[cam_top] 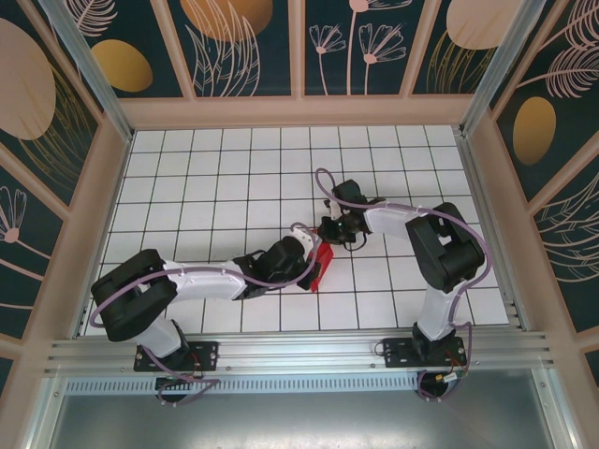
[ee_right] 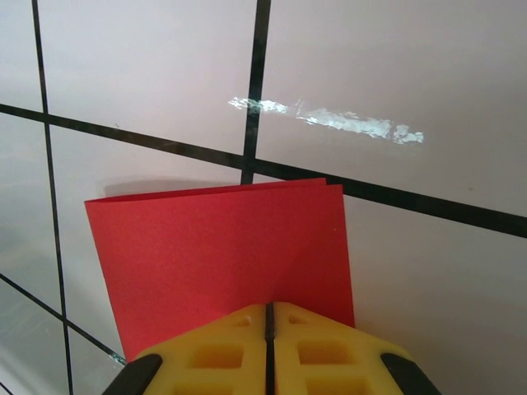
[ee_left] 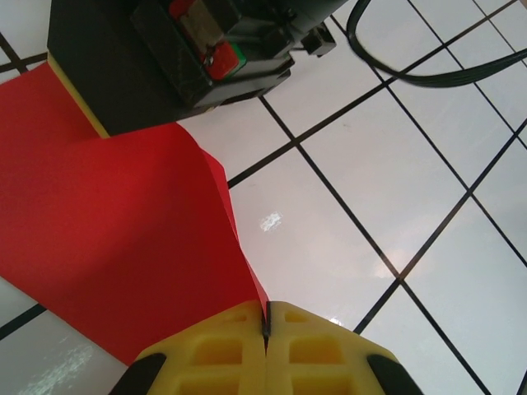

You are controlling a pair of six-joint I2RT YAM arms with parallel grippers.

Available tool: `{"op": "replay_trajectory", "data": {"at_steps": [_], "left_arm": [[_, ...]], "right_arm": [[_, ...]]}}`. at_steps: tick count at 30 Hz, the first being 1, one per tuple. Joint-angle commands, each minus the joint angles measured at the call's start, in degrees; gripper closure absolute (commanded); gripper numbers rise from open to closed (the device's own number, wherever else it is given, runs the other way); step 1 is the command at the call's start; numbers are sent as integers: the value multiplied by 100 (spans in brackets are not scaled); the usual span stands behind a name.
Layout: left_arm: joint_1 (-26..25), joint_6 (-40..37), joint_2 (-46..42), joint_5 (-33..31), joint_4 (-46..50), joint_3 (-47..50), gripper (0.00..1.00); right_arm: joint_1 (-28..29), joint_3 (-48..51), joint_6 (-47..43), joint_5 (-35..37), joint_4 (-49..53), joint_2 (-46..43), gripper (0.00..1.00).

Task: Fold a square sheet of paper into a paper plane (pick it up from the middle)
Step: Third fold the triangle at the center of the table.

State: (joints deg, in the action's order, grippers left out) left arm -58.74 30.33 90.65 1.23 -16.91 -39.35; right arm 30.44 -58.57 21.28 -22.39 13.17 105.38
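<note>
Currently, both tools are gripping the square sheet of paper, which is sitting near the middle of the white gridded table, between the two arms, and appears to be partly lifted off it. The left gripper is holding its yellow pads pressed together, with a thin red edge running into the seam. The right gripper is likewise pinching the sheet, its pads meeting over a doubled red panel whose far edge is showing two layers lying almost flush. In the left wrist view the sheet is bowing between the two holds rather than lying flat.

Risks, as judged: both holds are biting narrow margins, so any pulling apart of the arms is likely to tear the thin paper or drag it out of one pinch. The bowing is suggesting slack, and pressing down now could set a skewed crease. The two layers may also slide out of register, spoiling the plane's symmetry.
</note>
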Motion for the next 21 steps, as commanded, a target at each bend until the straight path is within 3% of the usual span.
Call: {"op": "replay_trajectory", "data": {"at_steps": [1, 14, 21], "left_arm": [[64, 131, 134, -29, -223, 138, 100], [257, 91, 55, 143, -362, 269, 100], [599, -9, 244, 1004, -570, 306, 99]], "right_arm": [[50, -157, -141, -126, 160, 110, 90], [59, -195, -259, -66, 269, 253, 91], [59, -303, -478, -35, 461, 462, 92]]}}
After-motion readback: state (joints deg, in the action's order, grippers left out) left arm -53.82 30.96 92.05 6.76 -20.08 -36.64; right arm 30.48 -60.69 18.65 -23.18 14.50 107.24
